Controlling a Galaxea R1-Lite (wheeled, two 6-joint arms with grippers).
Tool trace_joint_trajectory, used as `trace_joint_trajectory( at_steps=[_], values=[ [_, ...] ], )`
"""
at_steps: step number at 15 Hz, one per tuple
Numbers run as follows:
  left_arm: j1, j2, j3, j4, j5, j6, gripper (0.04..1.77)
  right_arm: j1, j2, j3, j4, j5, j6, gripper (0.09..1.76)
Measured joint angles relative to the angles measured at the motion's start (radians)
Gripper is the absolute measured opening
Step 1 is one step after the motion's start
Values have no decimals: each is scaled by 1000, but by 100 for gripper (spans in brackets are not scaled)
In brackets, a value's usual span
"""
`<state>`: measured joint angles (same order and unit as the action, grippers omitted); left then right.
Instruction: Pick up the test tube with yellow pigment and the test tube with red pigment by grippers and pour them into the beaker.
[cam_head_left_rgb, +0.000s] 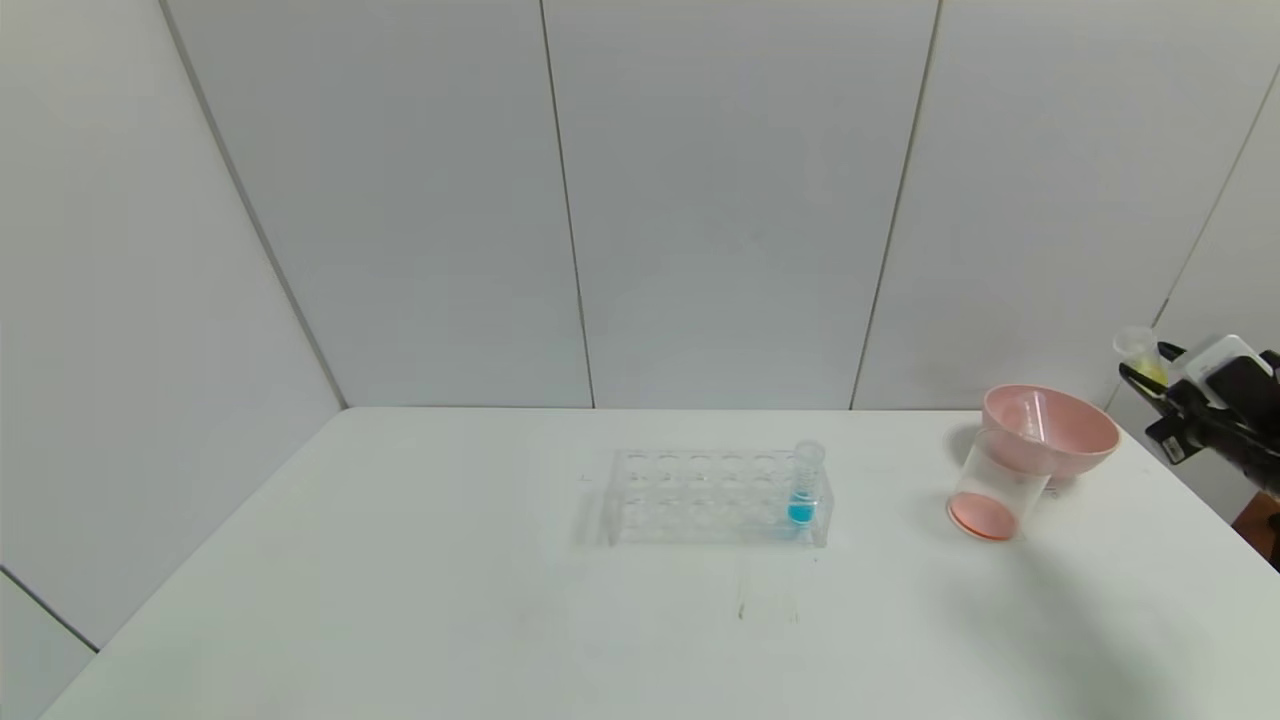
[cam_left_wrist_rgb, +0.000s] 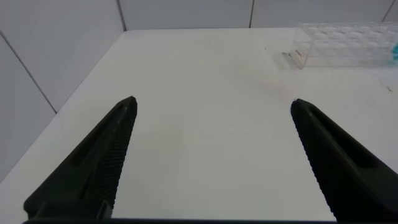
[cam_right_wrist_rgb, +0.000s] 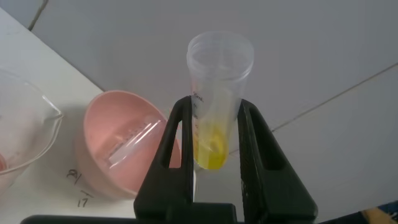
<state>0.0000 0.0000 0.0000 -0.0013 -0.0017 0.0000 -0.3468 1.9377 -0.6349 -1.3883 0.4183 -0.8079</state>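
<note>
Handwritten digits that look like "21" and "17" sit on the white table (cam_right_wrist_rgb: 37, 81) beside the pink plastic bowl (cam_right_wrist_rgb: 121, 146), and faint printing I cannot read runs down the clear round-bottomed test tube with yellow pigment (cam_right_wrist_rgb: 214, 102). My right gripper (cam_right_wrist_rgb: 214, 134) is clamped on that tube, holding it at the far right, off the table's edge, near the bowl. A clear empty tube (cam_right_wrist_rgb: 134, 142) lies inside the bowl. The clear cylindrical beaker (cam_head_left_rgb: 995, 490), with orange-red liquid at its bottom, stands close to the bowl's near left side. A clear plastic rack (cam_head_left_rgb: 715, 497) mid-table holds a blue-liquid tube (cam_head_left_rgb: 804, 485). My left gripper (cam_left_wrist_rgb: 214, 112) hovers well above the table's left part, fingers wide apart.
</note>
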Motion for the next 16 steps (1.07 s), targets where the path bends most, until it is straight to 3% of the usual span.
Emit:
trace_joint_trajectory(
  at_steps=[2, 6, 16],
  values=[
    [0, 0, 0, 0, 0, 0, 176, 3, 39, 3, -72, 35, -64, 49],
    [0, 0, 0, 0, 0, 0, 176, -1, 82, 16, -79, 110, -240, 49],
    [0, 0, 0, 0, 0, 0, 176, 18, 107, 16, -104, 153, -487, 49]
  ],
)
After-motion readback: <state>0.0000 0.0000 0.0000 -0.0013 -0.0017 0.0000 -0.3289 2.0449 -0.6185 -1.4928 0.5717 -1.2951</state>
